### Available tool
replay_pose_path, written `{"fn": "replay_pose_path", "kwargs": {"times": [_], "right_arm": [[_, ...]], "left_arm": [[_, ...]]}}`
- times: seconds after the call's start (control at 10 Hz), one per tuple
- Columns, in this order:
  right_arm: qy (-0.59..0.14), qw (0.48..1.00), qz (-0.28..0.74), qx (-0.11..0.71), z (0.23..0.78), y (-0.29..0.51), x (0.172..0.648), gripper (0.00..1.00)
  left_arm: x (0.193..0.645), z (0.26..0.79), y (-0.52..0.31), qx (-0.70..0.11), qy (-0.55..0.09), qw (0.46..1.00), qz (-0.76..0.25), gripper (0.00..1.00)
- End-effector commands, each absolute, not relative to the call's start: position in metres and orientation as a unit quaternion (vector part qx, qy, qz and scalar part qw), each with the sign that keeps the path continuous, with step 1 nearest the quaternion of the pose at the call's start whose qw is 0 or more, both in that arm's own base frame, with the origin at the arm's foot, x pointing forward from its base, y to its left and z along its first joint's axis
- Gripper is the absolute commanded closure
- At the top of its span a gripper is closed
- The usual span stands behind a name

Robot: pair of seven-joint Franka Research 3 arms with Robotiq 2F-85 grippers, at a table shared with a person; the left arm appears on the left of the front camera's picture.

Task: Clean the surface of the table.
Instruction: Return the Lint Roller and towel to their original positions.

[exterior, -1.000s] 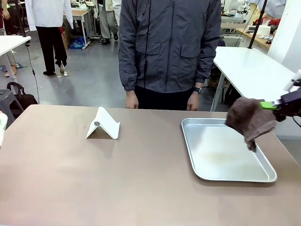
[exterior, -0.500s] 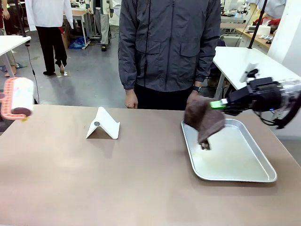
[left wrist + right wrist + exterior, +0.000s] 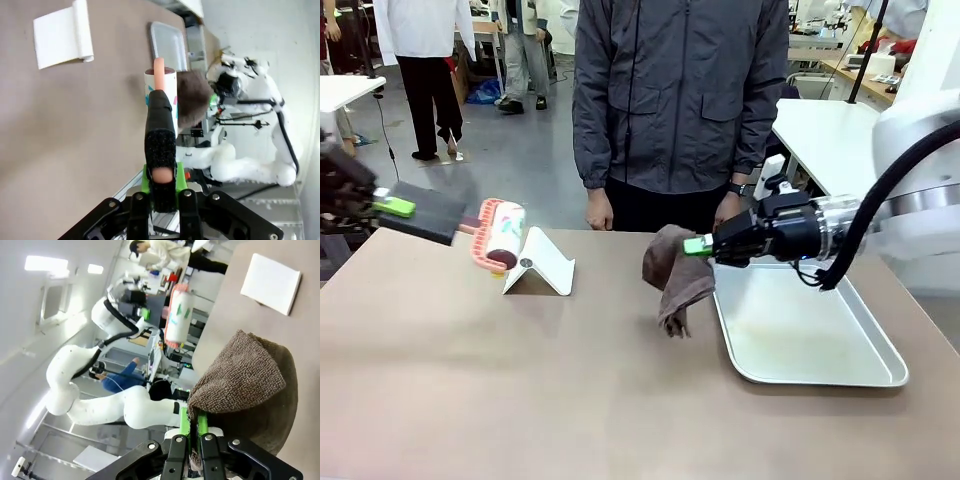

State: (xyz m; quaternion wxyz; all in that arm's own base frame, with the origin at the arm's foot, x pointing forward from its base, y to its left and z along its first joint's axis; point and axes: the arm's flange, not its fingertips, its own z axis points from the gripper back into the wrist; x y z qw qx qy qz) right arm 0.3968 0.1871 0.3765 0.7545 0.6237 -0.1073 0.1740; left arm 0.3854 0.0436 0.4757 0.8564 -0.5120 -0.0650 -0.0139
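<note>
While no print legible, left fingers [image 3: 392, 206] clamp roller [image 3: 500, 235]; right fingers [image 3: 697, 245] clamp cloth [image 3: 675, 275].

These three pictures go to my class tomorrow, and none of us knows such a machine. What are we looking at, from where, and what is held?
Two white robot arms work at a brown table; a person stands opposite. The wide picture comes from a fixed camera between the arms. The other two come from cameras on each arm's wrist, so they look tilted. The left end effector is shut on a lint roller by its dark handle. The right end effector is shut on a brown cloth hanging over the table. A white folded stand and a silver tray lie on the table.
</note>
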Motion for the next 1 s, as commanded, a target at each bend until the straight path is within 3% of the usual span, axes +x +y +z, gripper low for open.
{"fn": "replay_pose_path", "kwargs": {"times": [0.0, 0.3, 0.6, 0.9], "right_arm": [[-0.1, 0.761, 0.176, 0.616, 0.359, 0.198, 0.408, 0.94], [-0.092, 0.765, 0.156, 0.618, 0.341, 0.203, 0.418, 0.94], [-0.143, 0.768, 0.129, 0.611, 0.33, 0.2, 0.437, 0.94], [-0.16, 0.777, 0.106, 0.6, 0.316, 0.196, 0.453, 0.94]], "left_arm": [[0.416, 0.492, 0.028, -0.485, -0.056, 0.872, 0.005, 0.8], [0.454, 0.509, -0.018, -0.417, -0.052, 0.906, -0.038, 0.8], [0.473, 0.501, -0.057, -0.35, -0.062, 0.933, -0.054, 0.8], [0.485, 0.496, -0.069, -0.366, -0.058, 0.928, -0.039, 0.8]]}}
